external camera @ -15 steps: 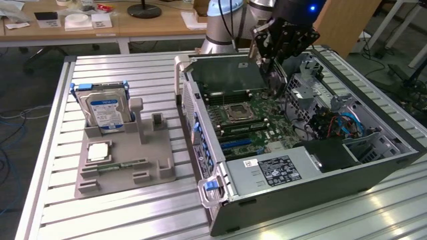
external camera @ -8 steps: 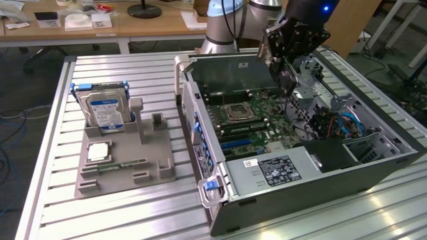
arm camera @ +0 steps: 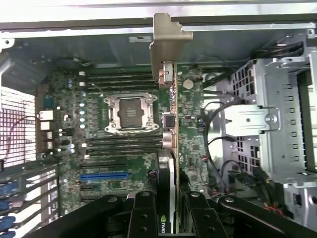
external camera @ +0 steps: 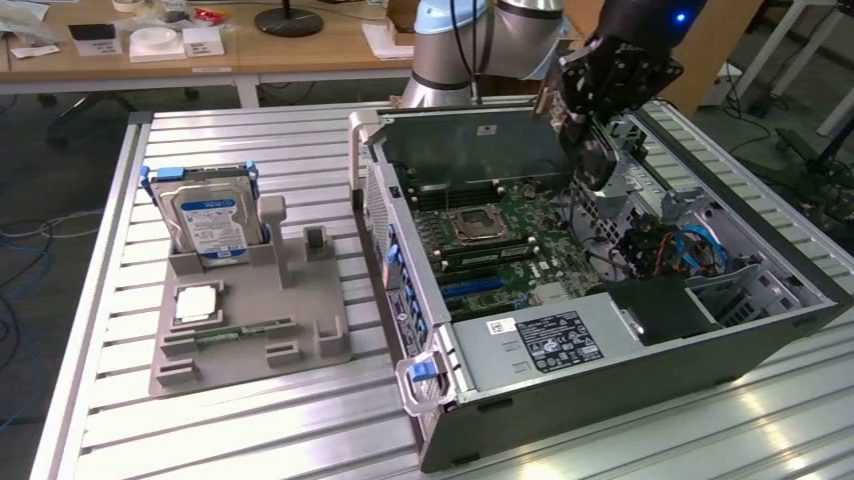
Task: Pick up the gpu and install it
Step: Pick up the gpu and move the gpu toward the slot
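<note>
My black pincer [arm camera: 171, 215] was clamped on the gpu [arm camera: 169, 124], a thin flat dark card with a silver metal end bracket, one finger [arm camera: 144, 218] on each face. I held the card on edge over the open grey tower computer case [external camera: 601, 400], which lay on its side on the slatted aluminium table [external camera: 267, 430]. In the exterior view the gpu [external camera: 597, 165] hung below the pincer [external camera: 587, 125], above the green motherboard [external camera: 514, 250] and near the case's far wall. In the wrist view it ran between the square silver processor socket [arm camera: 130, 111] and the perforated metal drive cage [arm camera: 270, 124]. I could not tell whether its lower edge touched the board. Well apart, at the exterior view's left, the boxy silver hard drive with a blue label [external camera: 211, 222] stood upright in a grey plastic holder [external camera: 254, 345].
</note>
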Robot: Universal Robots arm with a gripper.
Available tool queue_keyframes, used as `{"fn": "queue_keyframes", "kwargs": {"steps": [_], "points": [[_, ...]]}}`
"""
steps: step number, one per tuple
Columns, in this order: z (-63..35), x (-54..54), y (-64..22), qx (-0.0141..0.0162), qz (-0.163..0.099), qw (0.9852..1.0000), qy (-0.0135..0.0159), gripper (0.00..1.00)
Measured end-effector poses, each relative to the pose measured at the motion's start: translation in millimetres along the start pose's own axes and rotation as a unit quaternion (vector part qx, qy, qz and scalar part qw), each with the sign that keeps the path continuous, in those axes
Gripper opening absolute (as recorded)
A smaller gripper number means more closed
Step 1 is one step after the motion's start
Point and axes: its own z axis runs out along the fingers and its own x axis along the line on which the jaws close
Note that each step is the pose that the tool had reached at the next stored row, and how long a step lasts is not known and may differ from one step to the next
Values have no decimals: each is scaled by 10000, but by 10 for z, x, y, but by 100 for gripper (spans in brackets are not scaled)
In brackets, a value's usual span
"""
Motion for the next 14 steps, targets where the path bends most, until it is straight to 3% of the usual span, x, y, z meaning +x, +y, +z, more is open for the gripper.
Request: {"fn": "queue_keyframes", "kwargs": {"steps": [14], "points": [[9,-328,25,-2,-1,10000,0,27]]}}
